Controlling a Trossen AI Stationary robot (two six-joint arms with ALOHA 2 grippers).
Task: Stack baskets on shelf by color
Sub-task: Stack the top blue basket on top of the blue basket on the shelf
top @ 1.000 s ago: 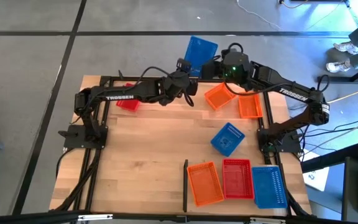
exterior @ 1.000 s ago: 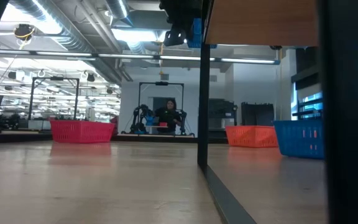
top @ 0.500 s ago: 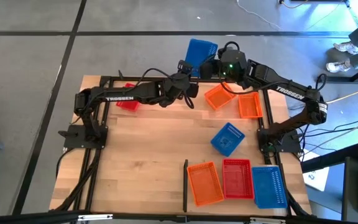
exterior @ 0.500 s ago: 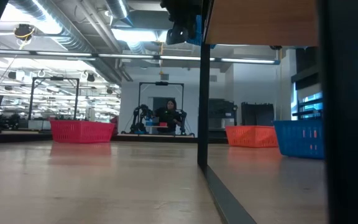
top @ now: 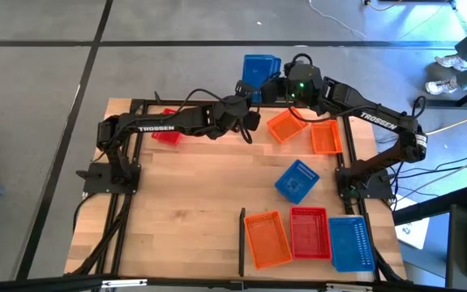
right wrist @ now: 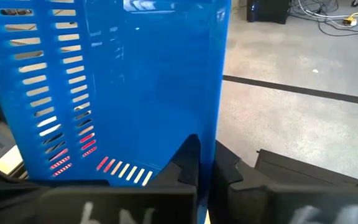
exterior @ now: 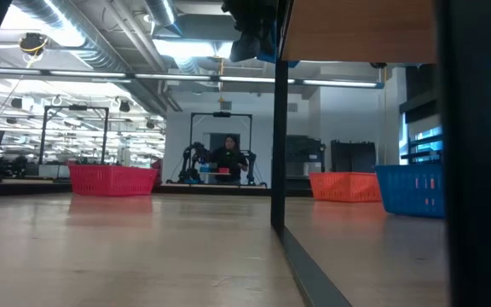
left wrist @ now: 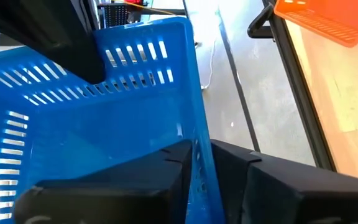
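Note:
A blue basket point(top: 259, 68) is up in the air over the table's far edge, held between both grippers. My left gripper point(top: 244, 88) meets its corner from the table's left, and my right gripper point(top: 271, 88) meets it from the right. This basket fills the left wrist view point(left wrist: 104, 124) and the right wrist view point(right wrist: 142, 81). In the low view only a dark gripper and a blue sliver point(exterior: 267, 44) show at the top. On the shelf point(top: 193, 211) rest a red basket point(top: 166, 135), two orange baskets point(top: 286, 126) point(top: 325, 136) and another blue basket point(top: 297, 180), each on its bottom. My left gripper pinches a wall of the blue basket at its rim point(left wrist: 199, 163) between its two fingers, one finger on either face. The basket is lifted clear of the table and stands tilted on edge. My right gripper pinches another wall by its edge point(right wrist: 211, 149), one finger inside and one outside, with the basket rising beyond the fingers, clear of the table.
Near the table's near right edge, an orange point(top: 267, 239), a red point(top: 309, 233) and a blue basket point(top: 351, 243) lie side by side, right of the black divider strip point(top: 242, 241). Black frame rails point(top: 128, 174) border the board. Bare wood lies at the centre and left.
The held blue basket has turned a little between the grippers and now sits squarer to the table's far edge. My right gripper has barely moved. My left gripper has opened slightly, and my right gripper has shut on the basket.

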